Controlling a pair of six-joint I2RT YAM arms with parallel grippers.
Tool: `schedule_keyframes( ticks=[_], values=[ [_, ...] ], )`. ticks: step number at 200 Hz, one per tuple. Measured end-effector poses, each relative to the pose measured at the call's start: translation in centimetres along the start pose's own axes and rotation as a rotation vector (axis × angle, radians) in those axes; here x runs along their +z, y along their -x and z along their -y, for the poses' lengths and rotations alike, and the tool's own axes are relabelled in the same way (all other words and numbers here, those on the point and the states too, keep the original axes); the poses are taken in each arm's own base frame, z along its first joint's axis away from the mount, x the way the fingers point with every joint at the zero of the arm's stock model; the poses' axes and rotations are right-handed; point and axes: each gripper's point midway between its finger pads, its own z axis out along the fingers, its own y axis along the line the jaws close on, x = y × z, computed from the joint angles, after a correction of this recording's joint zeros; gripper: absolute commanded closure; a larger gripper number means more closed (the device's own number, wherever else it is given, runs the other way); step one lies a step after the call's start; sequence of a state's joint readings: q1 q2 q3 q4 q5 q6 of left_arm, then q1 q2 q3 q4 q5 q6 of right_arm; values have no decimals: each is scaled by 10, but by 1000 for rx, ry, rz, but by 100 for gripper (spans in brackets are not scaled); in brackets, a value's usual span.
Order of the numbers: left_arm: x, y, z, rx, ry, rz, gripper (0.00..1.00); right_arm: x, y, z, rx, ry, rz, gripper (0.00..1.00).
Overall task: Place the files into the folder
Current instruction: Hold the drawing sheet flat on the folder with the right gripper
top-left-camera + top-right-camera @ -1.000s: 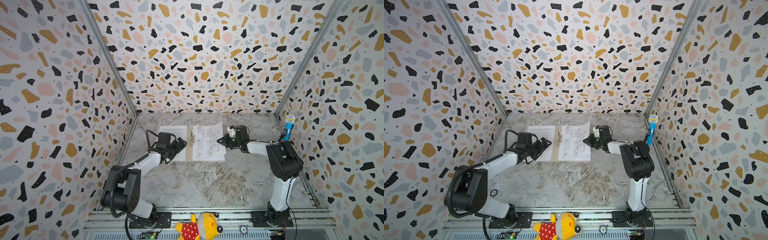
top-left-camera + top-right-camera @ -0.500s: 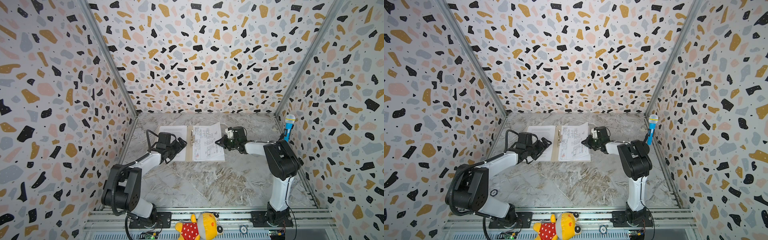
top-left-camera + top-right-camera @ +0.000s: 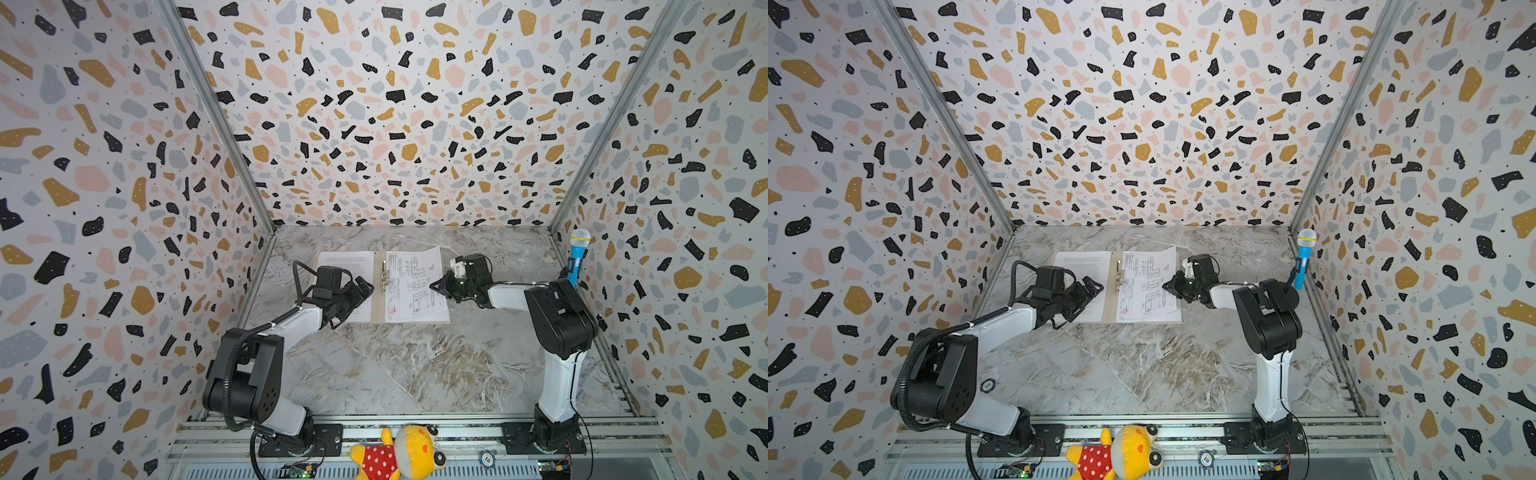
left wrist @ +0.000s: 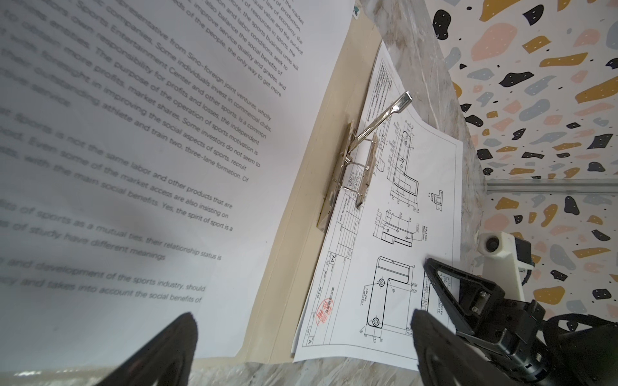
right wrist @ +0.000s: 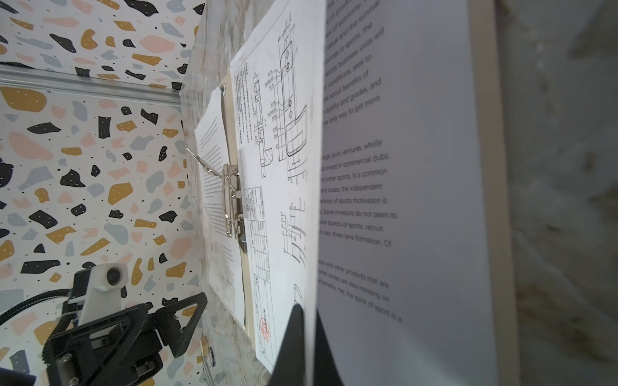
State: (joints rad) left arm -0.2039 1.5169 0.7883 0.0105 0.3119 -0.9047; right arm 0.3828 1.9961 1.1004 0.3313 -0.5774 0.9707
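- The left gripper hangs low over the text sheet lying on the left leaf of the open folder. Its fingers stand wide apart with nothing between them.
- Down the folder's spine sits the metal clip, its lever sticking up off the card. The left arm looks the nearer one to it.
- Right of the spine lies the drawing sheet, its long axis along the spine, pointing away from the robot. Its left edge is right at the clip bar; whether it is tucked under I cannot tell.
- The right gripper reaches in from that sheet's right side, fingers pressed together on its right margin. In the right wrist view a thin white edge runs between them. A second text sheet shows beneath, on the folder's right leaf.
- So the clip lies straight across the sheet's short width from the right fingers. I'd guess the coming move is the right gripper opening to let go of the sheet where it is, then the lever pressed down.
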Motion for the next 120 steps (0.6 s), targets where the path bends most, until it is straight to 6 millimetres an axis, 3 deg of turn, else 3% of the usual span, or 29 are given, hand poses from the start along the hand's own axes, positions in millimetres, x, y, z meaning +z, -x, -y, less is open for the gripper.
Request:
schedule_keyframes(
  ticks=[120],
  values=[
    [1, -2, -2, 0, -1, 1, 0, 0, 1, 1, 1, -6, 7, 95]
  ],
)
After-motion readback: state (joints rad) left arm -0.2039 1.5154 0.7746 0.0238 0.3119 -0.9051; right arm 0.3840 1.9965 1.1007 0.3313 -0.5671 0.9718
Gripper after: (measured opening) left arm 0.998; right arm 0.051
